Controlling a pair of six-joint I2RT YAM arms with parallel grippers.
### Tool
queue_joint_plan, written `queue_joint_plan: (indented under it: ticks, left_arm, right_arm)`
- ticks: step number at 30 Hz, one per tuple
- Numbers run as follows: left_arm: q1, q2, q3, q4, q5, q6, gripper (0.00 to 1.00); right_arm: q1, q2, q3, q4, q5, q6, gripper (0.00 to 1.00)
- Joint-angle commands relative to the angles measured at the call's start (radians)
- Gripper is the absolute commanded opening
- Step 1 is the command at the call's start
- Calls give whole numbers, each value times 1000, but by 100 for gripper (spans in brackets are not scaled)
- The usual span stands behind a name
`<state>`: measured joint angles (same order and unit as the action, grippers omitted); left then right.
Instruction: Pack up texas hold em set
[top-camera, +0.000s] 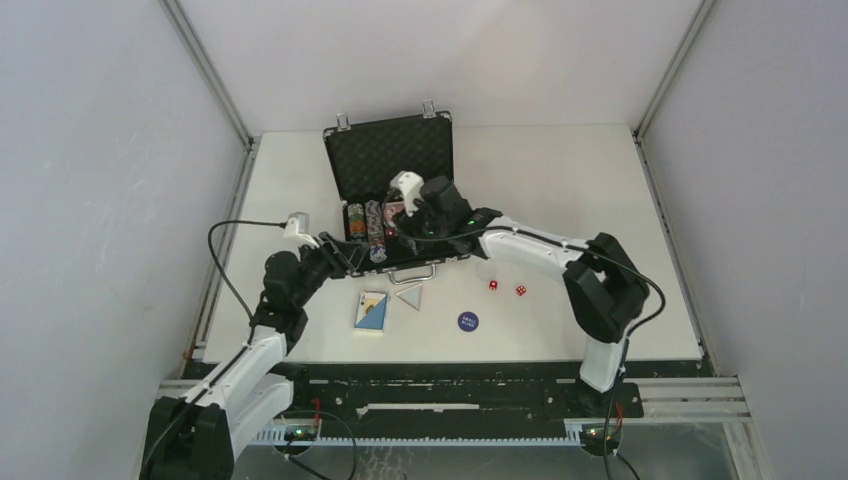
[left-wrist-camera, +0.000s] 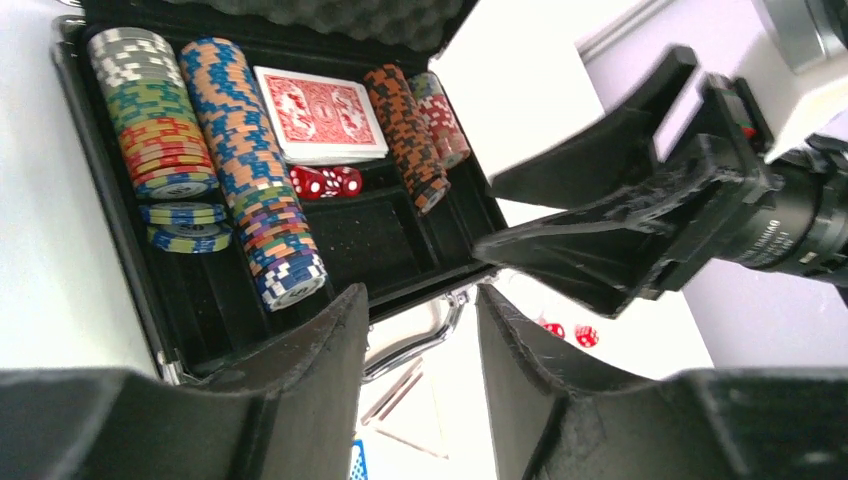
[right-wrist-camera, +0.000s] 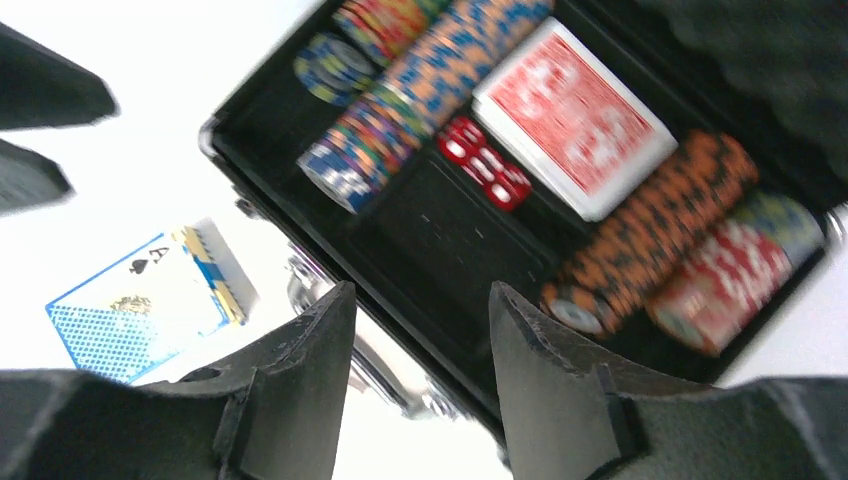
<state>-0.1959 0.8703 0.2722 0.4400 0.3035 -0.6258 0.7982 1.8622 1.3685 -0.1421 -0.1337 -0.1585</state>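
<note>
The black briefcase (top-camera: 392, 153) stands open at mid-table, its lid up. Inside lie rows of striped chips (left-wrist-camera: 250, 170), a red deck (left-wrist-camera: 320, 112) and red dice (left-wrist-camera: 325, 182); the right wrist view shows the same red deck (right-wrist-camera: 570, 125) and dice (right-wrist-camera: 485, 170). A blue deck (top-camera: 371, 310) lies on the table in front of the case, also in the right wrist view (right-wrist-camera: 150, 300). Two red dice (top-camera: 506, 288) and a blue round disc (top-camera: 468, 321) lie on the table. My left gripper (left-wrist-camera: 420, 300) is open and empty at the case's front-left edge. My right gripper (right-wrist-camera: 420, 295) is open and empty over the case's front rim.
A clear triangular piece (top-camera: 409, 294) lies between the blue deck and the case handle. A pale round disc (top-camera: 487, 270) lies near the two table dice. White walls with metal frame posts close in the table on three sides.
</note>
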Motion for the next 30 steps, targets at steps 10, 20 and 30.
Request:
queue_joint_plan:
  ticks: [10, 20, 30]
  left_arm:
    - [4, -73, -50, 26, -121, -172, 100]
    - [-43, -133, -37, -25, -173, -148, 100]
    - [-105, -264, -31, -208, -236, -166, 100]
  right_arm:
    - [-66, -490, -483, 111, 312, 248, 56]
    - [4, -559, -626, 75, 360, 307, 60]
    - [61, -613, -665, -20, 517, 450, 75]
